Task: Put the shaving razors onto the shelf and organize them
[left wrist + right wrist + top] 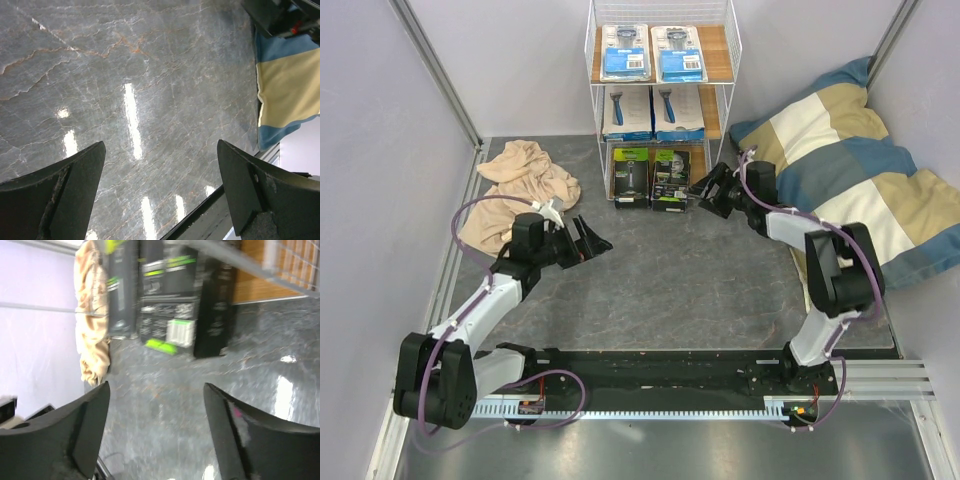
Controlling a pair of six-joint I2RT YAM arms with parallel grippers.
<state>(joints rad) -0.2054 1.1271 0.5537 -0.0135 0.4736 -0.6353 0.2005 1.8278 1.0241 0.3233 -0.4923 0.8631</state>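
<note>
Overhead first: the shelf stands at the far edge of the table, and all six packs are on it. Two blue cards sit side by side on the top board, two white packs on the middle one, and two black boxes stand upright at the bottom.

The right gripper hangs just beside that bottom level, next to the right-hand box, fingers pointing at it. Whether it touches, this view can't say.

The right wrist camera settles it: jaws spread wide, nothing between them, bare table in the gap, and the black boxes standing apart beyond the fingertips. That picture is blurred, so the print on the boxes is unreadable, though green patches show. It also catches a strip of wooden board at top right and the beige cloth left of the boxes.

Now the left gripper. From above it's out over the table, well apart from the shelf and near the cloth. Its own camera shows the jaws fully apart and empty over grey marbled surface with glare streaks. The shelf is outside that frame. At its right edge is the striped pillow, which the overhead places right of the shelf, beside the right arm.
</note>
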